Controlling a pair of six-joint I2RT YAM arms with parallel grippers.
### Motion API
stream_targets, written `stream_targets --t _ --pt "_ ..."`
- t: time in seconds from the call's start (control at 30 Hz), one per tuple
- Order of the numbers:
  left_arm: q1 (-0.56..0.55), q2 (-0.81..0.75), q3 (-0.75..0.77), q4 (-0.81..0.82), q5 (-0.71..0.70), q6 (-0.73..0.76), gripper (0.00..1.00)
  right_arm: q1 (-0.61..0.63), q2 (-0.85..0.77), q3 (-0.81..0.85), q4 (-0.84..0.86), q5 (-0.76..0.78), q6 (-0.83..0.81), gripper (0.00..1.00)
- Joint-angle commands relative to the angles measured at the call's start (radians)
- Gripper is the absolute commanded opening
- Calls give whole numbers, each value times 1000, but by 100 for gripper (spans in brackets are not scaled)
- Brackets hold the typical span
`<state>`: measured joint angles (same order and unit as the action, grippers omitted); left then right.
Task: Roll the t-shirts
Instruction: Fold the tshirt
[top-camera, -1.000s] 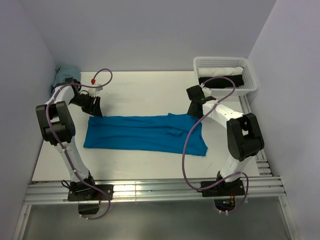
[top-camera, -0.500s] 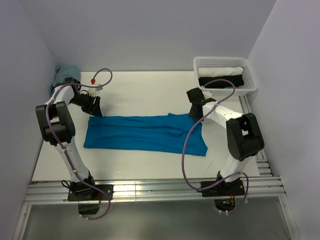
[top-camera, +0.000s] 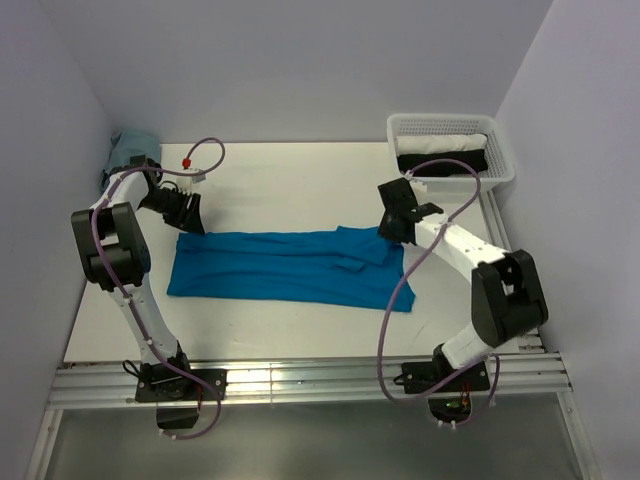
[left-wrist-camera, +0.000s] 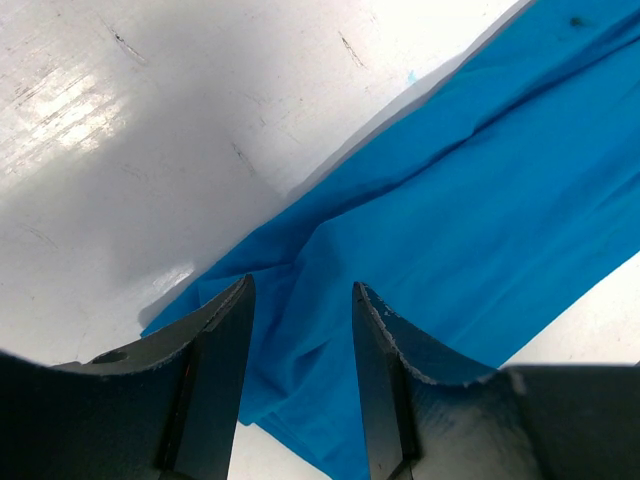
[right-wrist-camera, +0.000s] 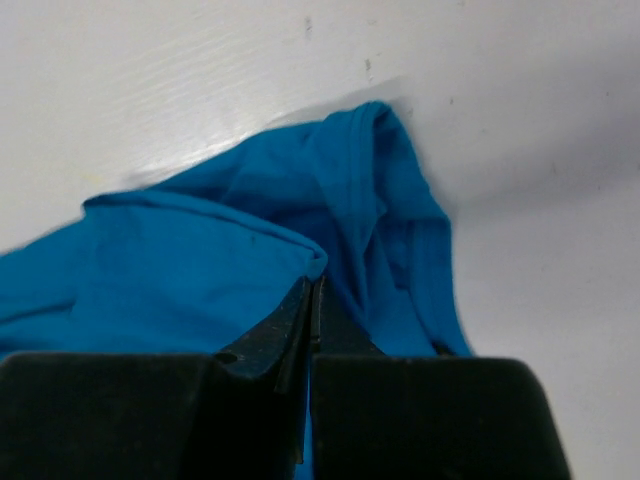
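The left arm reaches to the far left, the left gripper angled down with jaws parted, while the right arm extends forward, the right gripper pinched tight on the t-shirt.

Soft matt cloth t-shirt, scuffed semi-glossy table

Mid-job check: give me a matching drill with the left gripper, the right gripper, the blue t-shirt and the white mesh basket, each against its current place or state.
Column one
1. left gripper
2. right gripper
3. bright blue cotton t-shirt
4. white plastic mesh basket

Column two
A. at the far right corner of the table, with rolled cloth inside
B. open, over the shirt's left end
C. shut, pinching a fold of blue fabric
D. lying as a long band across the middle of the table

Pairs: 1-B, 2-C, 3-D, 4-A
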<state>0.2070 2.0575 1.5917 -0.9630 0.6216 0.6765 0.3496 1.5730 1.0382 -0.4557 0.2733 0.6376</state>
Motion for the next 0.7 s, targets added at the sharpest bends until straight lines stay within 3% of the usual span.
stream_targets --t 0.0,0.53,0.63,0.67 --pt "-4 -43 -1 -5 6 14 49 34 -120 -41 22 -20 -13 0" --pt "-4 -51 -13 -11 3 29 48 212 -427 -430 28 -91 177 0" --pt "-3 -50 -13 -13 1 31 48 229 -432 -474 29 -89 209 3" --pt "-4 -51 -12 -11 1 29 48 232 -429 -478 29 -89 212 9"
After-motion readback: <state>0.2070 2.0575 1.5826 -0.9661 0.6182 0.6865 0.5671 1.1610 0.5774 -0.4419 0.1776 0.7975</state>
